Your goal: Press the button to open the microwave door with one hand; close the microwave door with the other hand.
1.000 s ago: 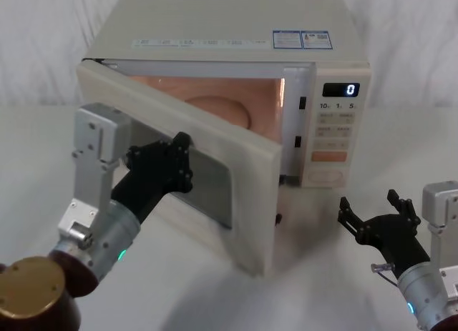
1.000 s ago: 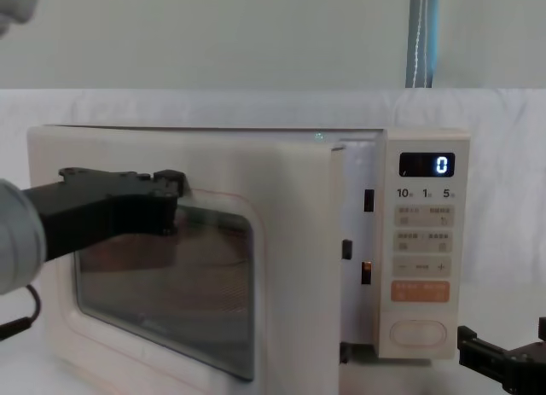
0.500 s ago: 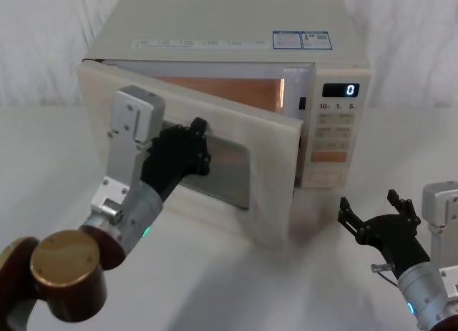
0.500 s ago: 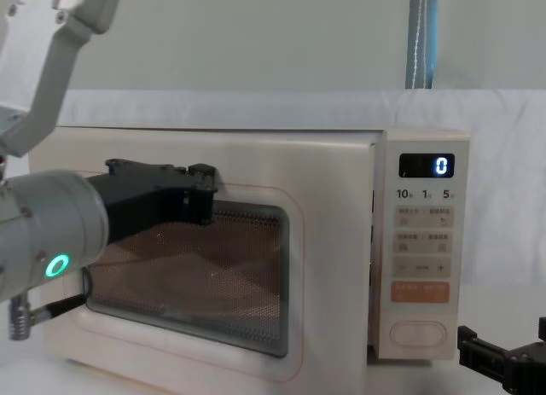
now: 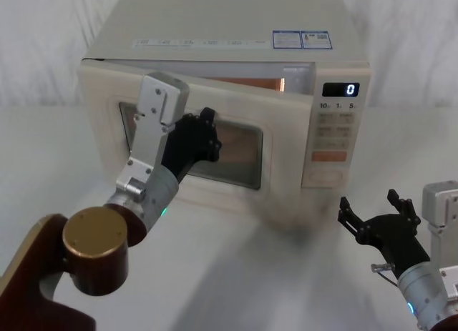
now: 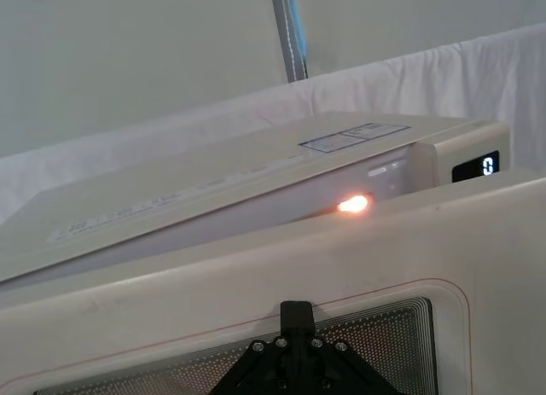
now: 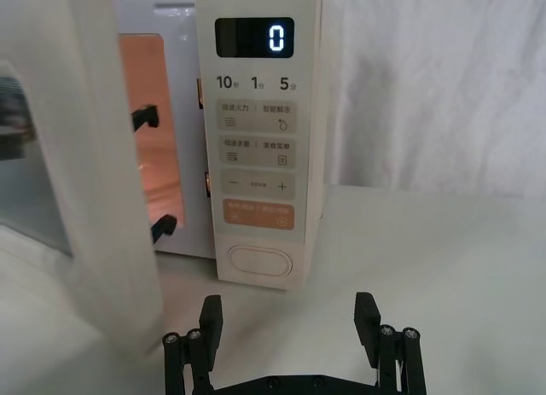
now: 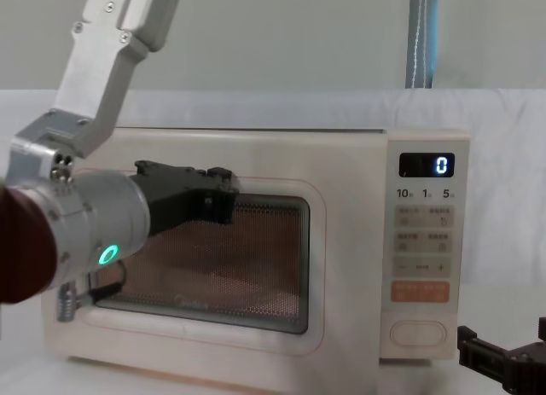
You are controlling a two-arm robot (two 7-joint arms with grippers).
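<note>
The cream microwave (image 5: 236, 23) stands at the table's middle, its display (image 5: 340, 90) reading 0. The microwave door (image 5: 286, 188) is almost closed, with a narrow gap at its right edge where the cavity light (image 6: 351, 205) glows. My left gripper (image 5: 206, 131) is shut, its tip pressed against the door's glass window (image 8: 256, 267); the left wrist view shows that tip (image 6: 296, 314) on the mesh. My right gripper (image 5: 371, 211) hovers open, low at the front right, apart from the large pill-shaped button (image 7: 260, 262), which faces it at the panel's bottom.
An orange rectangular button (image 7: 258, 214) and small cream keys sit above the pill button. White cloth covers the table (image 5: 236, 274) and the backdrop. Open table lies in front of the microwave, between my two arms.
My left gripper has pushed the door from wide open to nearly closed, swinging it toward the control panel. The right gripper has not moved.
</note>
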